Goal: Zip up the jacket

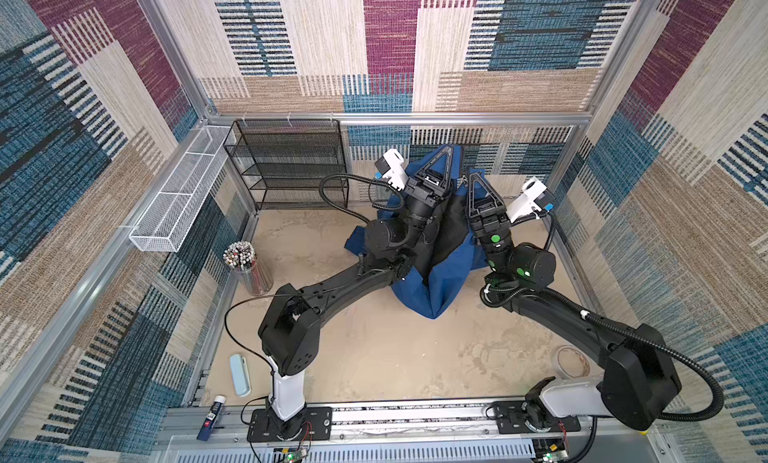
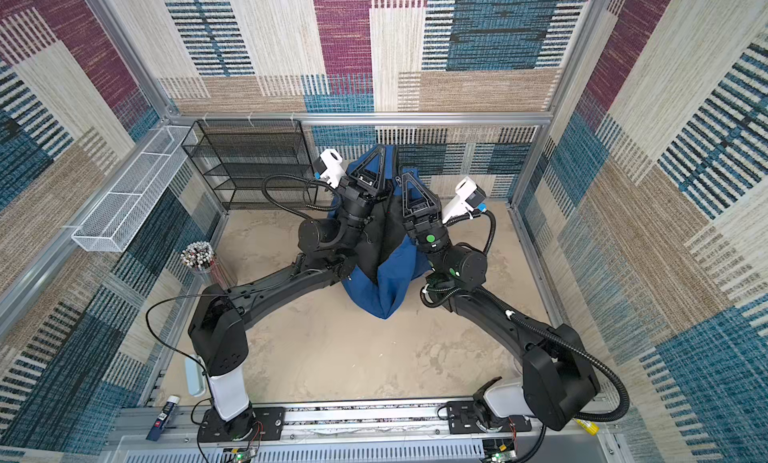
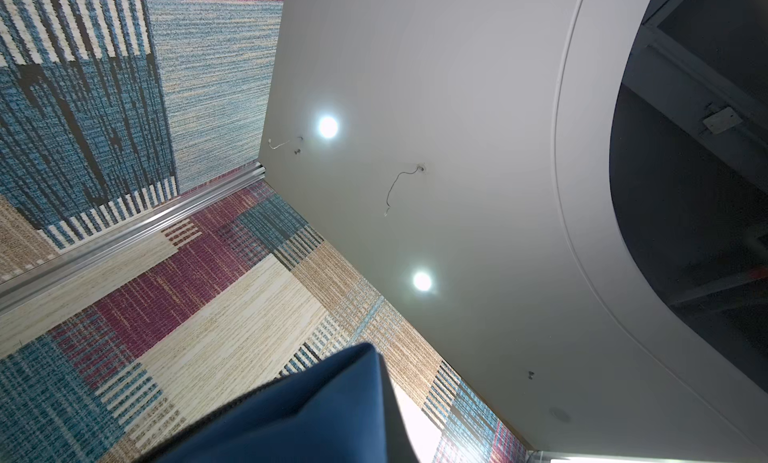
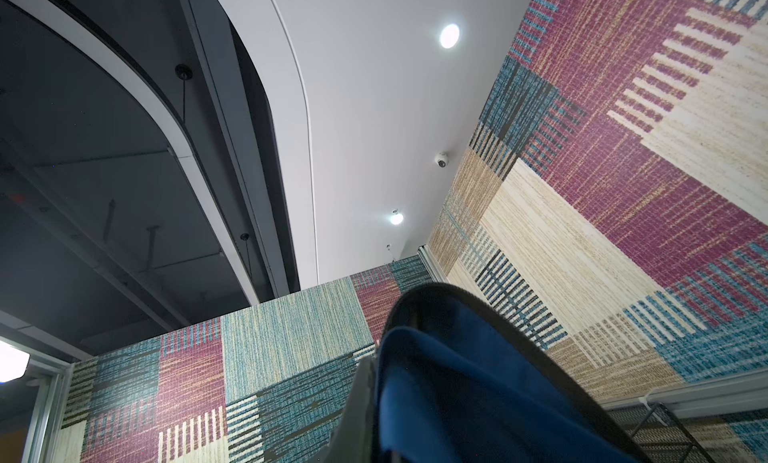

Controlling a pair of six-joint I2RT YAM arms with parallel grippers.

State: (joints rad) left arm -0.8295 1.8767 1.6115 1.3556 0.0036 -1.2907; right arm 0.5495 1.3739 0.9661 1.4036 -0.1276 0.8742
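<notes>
Step in hand, as judged: suspend the jacket [image 1: 432,290] by its 2 upper front edges so the zipper line hangs straight. Hold both grips level and bring the edges together, because twist would likely misalign the teeth. The left gripper [image 1: 447,150] and right gripper [image 1: 472,175] are raised and both clamped tight on fabric. The jacket hangs below the jaws, its lower end on the table [image 1: 395,357], with black lining showing between the blue panels.
</notes>
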